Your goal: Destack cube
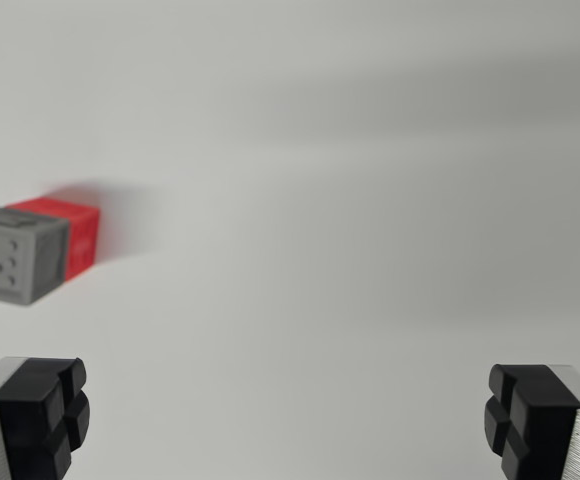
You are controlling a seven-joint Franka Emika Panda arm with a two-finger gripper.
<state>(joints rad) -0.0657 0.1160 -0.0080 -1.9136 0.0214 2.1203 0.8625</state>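
Plain white tabletop [350, 200] fills nearly the whole frame, blurred and with a soft grey band across the upper part. At the left edge, about mid-height, I see the stack: a grey cube [8, 258] with a dotted face toward me, and a red cube [70, 228] showing behind and just past it, touching. From this angle I can't say for certain which one sits on top; I take it the grey one is nearer the camera and so the upper one.

My gripper [288, 415] has its jaws spread wide, one black pad [45, 410] in the lower left corner and the other in the lower right, with nothing between them.

The stack lies well off to the left of the gap and farther up the frame. I judge I must shift left and forward to centre it before closing.
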